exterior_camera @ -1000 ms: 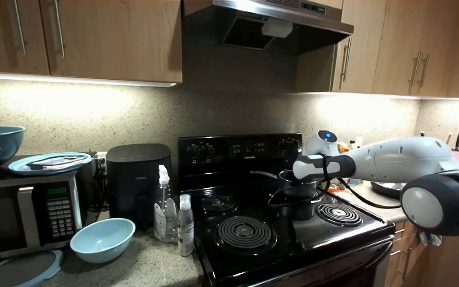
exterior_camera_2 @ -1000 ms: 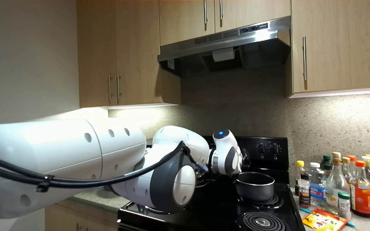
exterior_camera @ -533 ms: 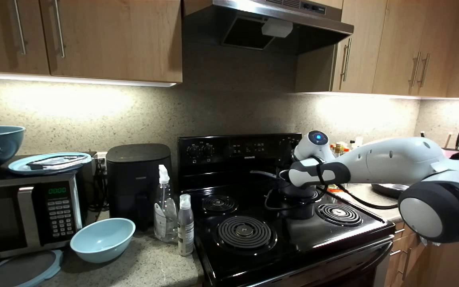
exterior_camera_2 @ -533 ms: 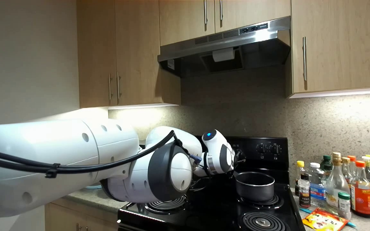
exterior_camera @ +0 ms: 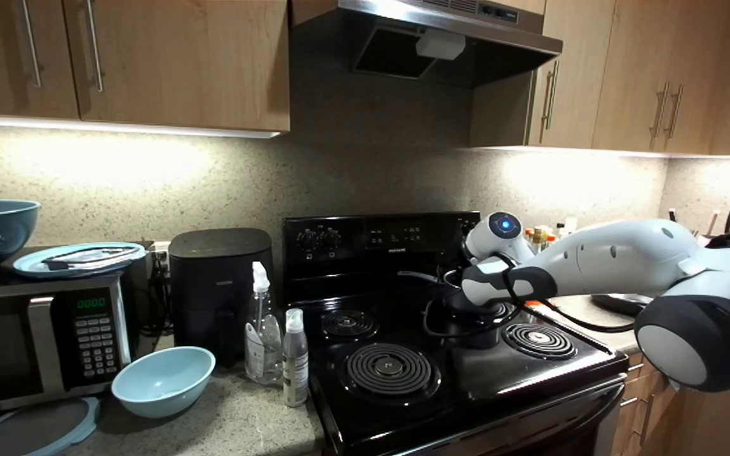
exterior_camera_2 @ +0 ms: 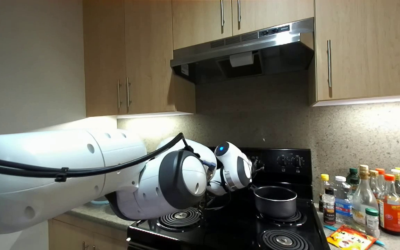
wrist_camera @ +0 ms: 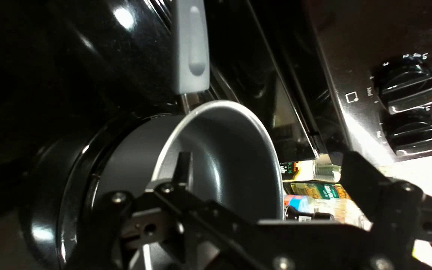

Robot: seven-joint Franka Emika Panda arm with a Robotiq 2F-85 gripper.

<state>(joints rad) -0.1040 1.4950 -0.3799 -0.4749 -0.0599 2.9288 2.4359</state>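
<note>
My gripper (wrist_camera: 270, 161) is open, with a wide gap between its two black fingers and nothing held. A dark grey saucepan (wrist_camera: 234, 150) with a pale rim is nearest; in the wrist view one finger overlaps its opening, and I cannot tell whether they touch. The pan's grey handle (wrist_camera: 191, 52) points up in that view. The pan (exterior_camera_2: 275, 206) stands upright on a back burner in an exterior view. In another exterior view the arm hides most of it and its handle (exterior_camera: 417, 276) shows. The fingers are hard to make out against the black stove there.
Stove knobs (wrist_camera: 407, 86) are close to the gripper. Several sauce bottles (exterior_camera_2: 391, 205) and a red-orange packet (exterior_camera_2: 351, 239) stand or lie beside the stove. A spray bottle (exterior_camera: 263, 342), a light blue bowl (exterior_camera: 163, 383) and a microwave (exterior_camera: 42, 342) are on the counter. A range hood (exterior_camera_2: 245, 52) hangs above.
The wrist end of the arm has moved left in both exterior views, drawing back from the pan, and has tilted. The pan has stayed in place.
</note>
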